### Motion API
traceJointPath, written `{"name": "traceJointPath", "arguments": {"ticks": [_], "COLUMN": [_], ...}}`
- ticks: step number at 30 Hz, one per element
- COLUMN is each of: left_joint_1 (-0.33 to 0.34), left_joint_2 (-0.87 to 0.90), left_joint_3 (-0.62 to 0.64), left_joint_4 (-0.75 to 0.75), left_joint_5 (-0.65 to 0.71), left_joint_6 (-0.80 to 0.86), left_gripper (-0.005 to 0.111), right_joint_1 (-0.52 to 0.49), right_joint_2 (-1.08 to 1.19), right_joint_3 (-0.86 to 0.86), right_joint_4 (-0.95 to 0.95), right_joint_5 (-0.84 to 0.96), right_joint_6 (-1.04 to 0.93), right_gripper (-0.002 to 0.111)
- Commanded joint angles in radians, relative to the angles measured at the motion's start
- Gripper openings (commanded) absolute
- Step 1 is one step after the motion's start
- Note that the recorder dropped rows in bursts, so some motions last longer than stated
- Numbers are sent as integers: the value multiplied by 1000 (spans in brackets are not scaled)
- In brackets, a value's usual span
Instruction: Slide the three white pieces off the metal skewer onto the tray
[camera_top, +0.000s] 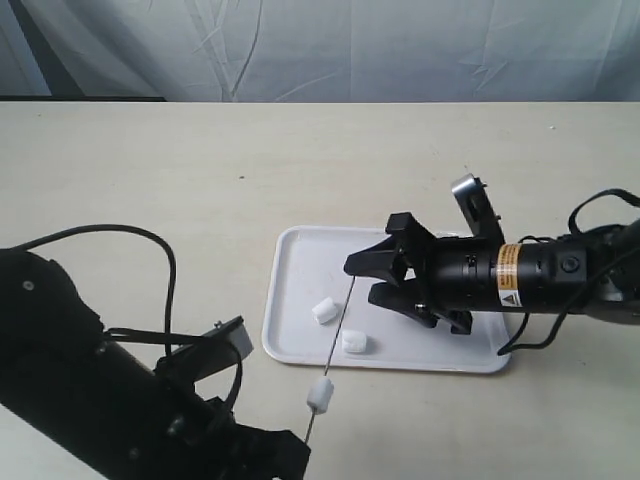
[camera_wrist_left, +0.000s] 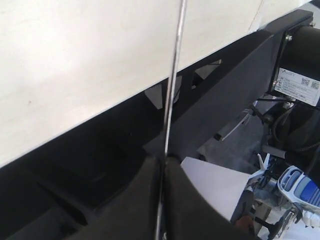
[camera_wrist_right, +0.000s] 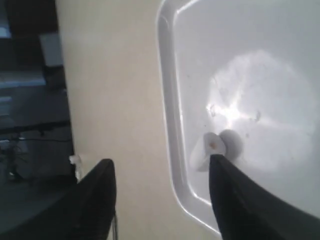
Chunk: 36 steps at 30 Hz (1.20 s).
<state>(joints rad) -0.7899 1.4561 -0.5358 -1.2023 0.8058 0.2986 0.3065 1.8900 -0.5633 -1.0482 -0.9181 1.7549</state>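
Observation:
The white tray (camera_top: 300, 245) lies on the table right of centre. Two white pieces lie loose in it, one (camera_top: 324, 310) by its left rim and one (camera_top: 355, 343) by its front rim. The third piece (camera_top: 319, 396) is threaded on the metal skewer (camera_top: 338, 335), just outside the tray's front edge. My left gripper (camera_top: 303, 448) is shut on the skewer's lower end, and its wrist view shows the rod (camera_wrist_left: 172, 75) pinched at the gripper (camera_wrist_left: 163, 164). My right gripper (camera_top: 362, 279) is open around the skewer's upper tip. In the right wrist view the gripper (camera_wrist_right: 160, 167) spans the tray rim (camera_wrist_right: 167, 100), with one piece (camera_wrist_right: 206, 149) at a fingertip.
The beige table (camera_top: 200, 180) spreads to the left and behind the tray. A grey cloth backdrop (camera_top: 330, 45) hangs at the far edge. My left arm with its cable (camera_top: 90, 400) fills the near left corner, and my right arm (camera_top: 540, 275) stretches over the tray's right end.

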Motion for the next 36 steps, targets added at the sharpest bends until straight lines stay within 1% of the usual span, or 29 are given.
{"name": "traceJointPath", "arguments": {"ticks": [1,4,8,10,14,20,23,28,33,36], "left_joint_1": [12,12,12,12,12,12,12,12,41,42], "left_joint_2": [43,45,45,45,45,45,45,45,77,109], "left_joint_3": [-49,-71,-79,-79,-81,-114,-135,-152,-152,-152], "left_joint_4": [-32,-26,-7,17,28,36,41,41,26,24], "left_joint_5": [-93,-98,-29,-37,-130,-103,-103,-103,-96,-93], "left_joint_6": [-3,-3,-3,-3,-3,-1,-3,-10,-10,-10], "left_gripper": [0,0,0,0,0,0,0,0,0,0], "right_joint_1": [4,2,-40,-57,-57,-55,-55,-55,-55,-55], "right_joint_2": [-2,-2,-2,-2,-2,-2,-2,-2,-2,-2], "right_joint_3": [60,58,58,58,58,58,60,60,60,60], "right_joint_4": [84,92,179,128,4,-92,-110,-135,-158,-162], "right_joint_5": [-151,-128,-140,-181,-198,-255,-295,-302,-303,-303], "right_joint_6": [-109,-109,-124,-106,-59,-28,-24,-9,-9,-9], "right_gripper": [54,54,54,54,54,54,54,54,54,54]}}
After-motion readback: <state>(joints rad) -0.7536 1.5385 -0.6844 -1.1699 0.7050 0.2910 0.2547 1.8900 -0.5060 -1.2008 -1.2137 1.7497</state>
